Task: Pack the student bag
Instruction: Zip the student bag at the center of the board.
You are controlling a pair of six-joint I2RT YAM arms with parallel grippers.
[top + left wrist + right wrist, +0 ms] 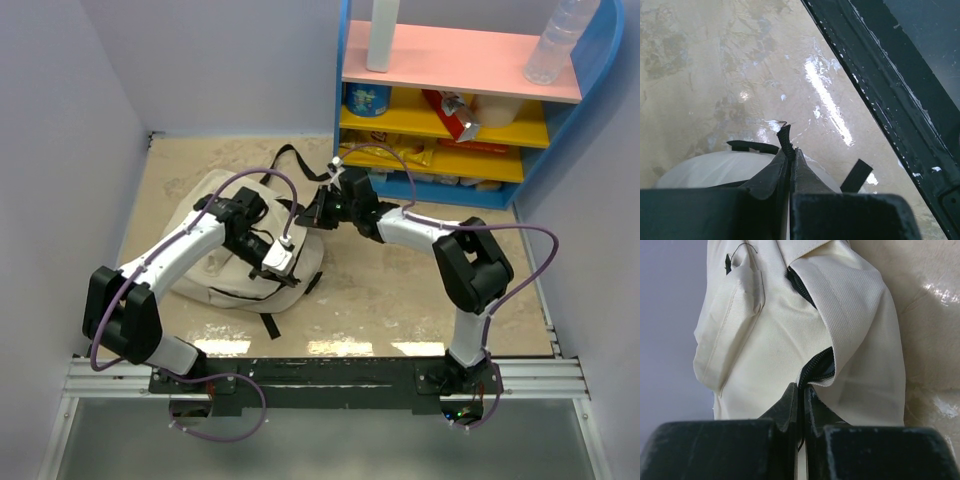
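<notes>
The student bag (225, 285) lies slumped on the worktop (400, 290), left of centre in the overhead view, with the left jaws pinched shut on a black tab (785, 137) and the right jaws shut on its zip (817, 367), seemingly to spread the opening.

Nothing legible turned up in any of my three views. The blue tin (367, 99) and the red packet (450, 112) on the yellow shelf (400, 124) carried printed labels, but the print was too small and blurred for me to read. The yellow packets (400, 153) on the board below were no clearer. The student bag (775, 340), close before my right wrist camera, showed no wording I could make out.
</notes>
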